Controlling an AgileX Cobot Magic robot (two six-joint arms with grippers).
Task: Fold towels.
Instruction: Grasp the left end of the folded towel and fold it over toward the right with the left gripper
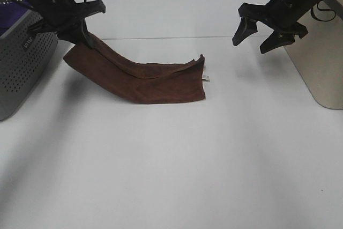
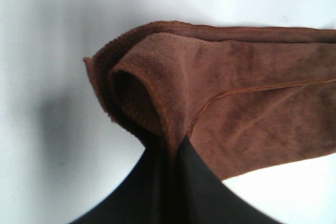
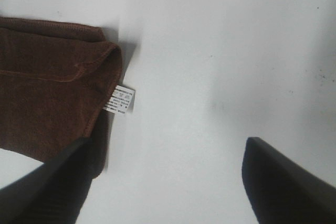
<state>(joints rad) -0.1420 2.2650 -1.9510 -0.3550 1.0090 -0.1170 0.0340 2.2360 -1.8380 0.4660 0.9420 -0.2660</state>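
The white counter fills nearly all of the high view. On it, a little toward 11 o'clock from the middle, we see the towel, a dark reddish-brown terry cloth that lies in more than one layer. Its 3 o'clock end rests flat on the counter, while its 10 o'clock end rises off the surface in a sagging slope. In the left wrist view the nap looks soft and short, a stitched hem runs along the edges, and the raised corner is bunched into a rounded fold. We cannot count the layers, since the upper one hides what is beneath.

At 9 o'clock stands a grey perforated box, cut off by the frame, with a strip of purple cloth on top that is too small to make out. At 3 o'clock a beige panel is likewise cropped.

The left tool is pressed together on the towel's raised corner, and its dark fingers cover the pinched part. The right tool hangs above the counter at 1 o'clock, spread wide and well apart from the towel.

A small white tag juts from the towel's 3 o'clock edge; its print is unreadable
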